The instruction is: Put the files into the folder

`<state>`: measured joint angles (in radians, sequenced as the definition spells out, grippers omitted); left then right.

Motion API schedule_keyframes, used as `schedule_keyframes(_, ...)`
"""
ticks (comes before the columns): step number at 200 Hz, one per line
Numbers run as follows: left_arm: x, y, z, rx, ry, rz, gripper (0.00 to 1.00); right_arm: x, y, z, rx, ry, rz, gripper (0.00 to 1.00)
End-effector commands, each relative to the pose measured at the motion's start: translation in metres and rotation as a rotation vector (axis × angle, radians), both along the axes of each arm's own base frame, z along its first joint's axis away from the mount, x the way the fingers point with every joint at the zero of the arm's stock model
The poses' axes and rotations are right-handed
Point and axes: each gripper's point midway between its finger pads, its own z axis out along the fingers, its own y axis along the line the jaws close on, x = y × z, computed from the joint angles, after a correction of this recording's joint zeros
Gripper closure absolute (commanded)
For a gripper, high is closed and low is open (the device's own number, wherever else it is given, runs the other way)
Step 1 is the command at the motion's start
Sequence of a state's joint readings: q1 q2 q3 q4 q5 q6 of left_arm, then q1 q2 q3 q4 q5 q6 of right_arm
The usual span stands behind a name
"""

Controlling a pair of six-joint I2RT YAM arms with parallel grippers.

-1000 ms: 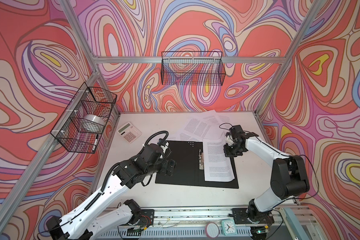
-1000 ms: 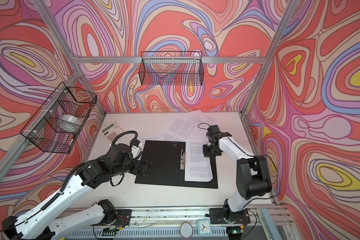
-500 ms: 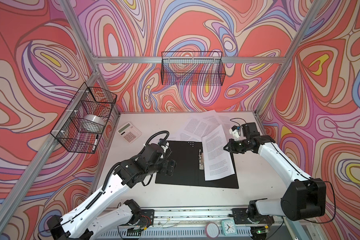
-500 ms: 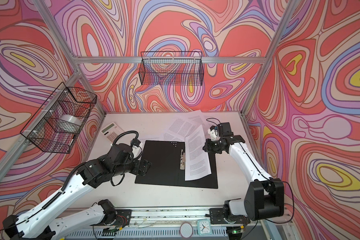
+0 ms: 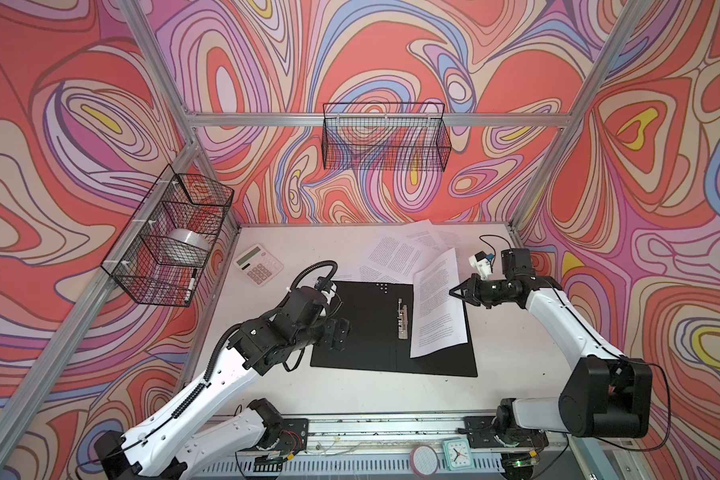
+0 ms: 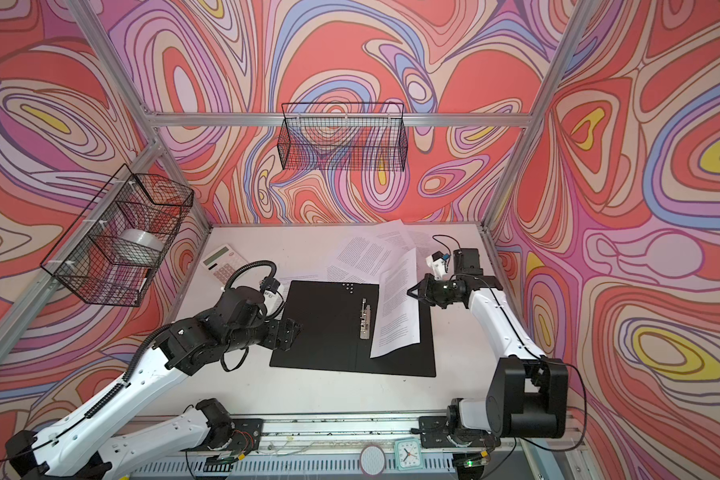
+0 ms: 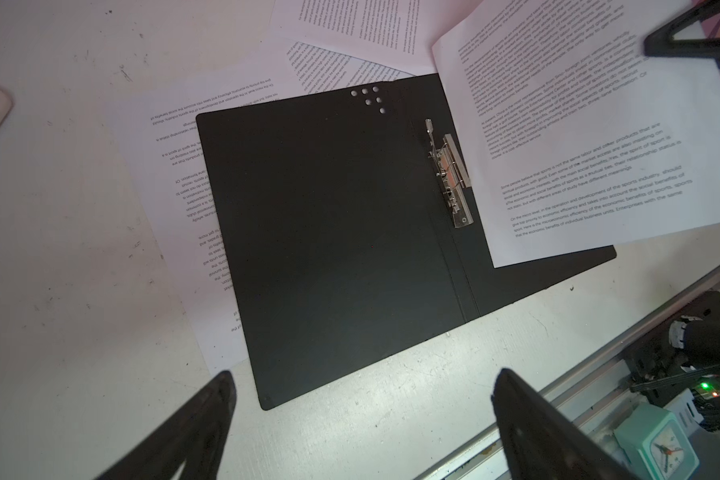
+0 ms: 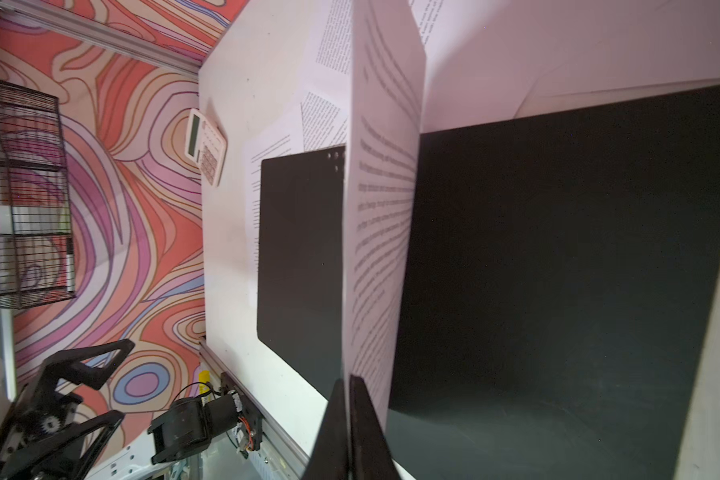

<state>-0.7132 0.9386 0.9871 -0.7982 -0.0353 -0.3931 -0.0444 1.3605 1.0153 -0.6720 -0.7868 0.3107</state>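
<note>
right gripper (image 5: 454, 292) pinched fully closed on the outer long edge of one printed sheet (image 5: 435, 307); that edge is raised, the opposite edge rests on the right half of the open folder (image 5: 358, 328), just beside the metal clip (image 5: 402, 318); in the right wrist view the sheet stands tilted and bowed, nearly edge-on above the black inside face. left gripper (image 7: 362, 374) spread wide, holding nothing, hovering by the folder's left edge; contact cannot be told. the other files (image 5: 395, 253) lie fanned and overlapping on the table (image 5: 516, 332) behind the folder; a stray sheet (image 7: 175, 166) is partly tucked under the left cover; calculator (image 5: 258, 264) well apart, near the left wall.

handling, my judgement: paper is very light, limp, and slick sheet on sheet; it bows from a single pinch, and a fast swing would likely make it flap or slip out; an edge pinch near mid-length, as here, keeps it fairly level. sheets lying flat offer no edge to take, so probably need a slide or curl first. folder is thin and stiffish, and may skate if pushed; the free gripper could steady it.
</note>
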Motion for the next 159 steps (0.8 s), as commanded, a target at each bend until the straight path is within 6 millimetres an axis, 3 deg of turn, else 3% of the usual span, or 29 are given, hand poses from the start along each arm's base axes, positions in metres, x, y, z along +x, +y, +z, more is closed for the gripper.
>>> schedule_keyframes(1,-0.004,0.008,-0.013,0.049,0.036,0.007,0.04,-0.005,0.008,0.017,0.07,-0.039,0.018,1.0)
schedule_keyframes(64,-0.003,0.007,-0.013,0.039,0.04,0.006,0.03,-0.004,0.016,0.042,0.175,-0.084,-0.003,1.0)
schedule_keyframes(159,-0.002,0.006,-0.015,0.033,0.054,0.005,0.04,-0.004,0.023,0.057,0.255,-0.105,0.005,1.0)
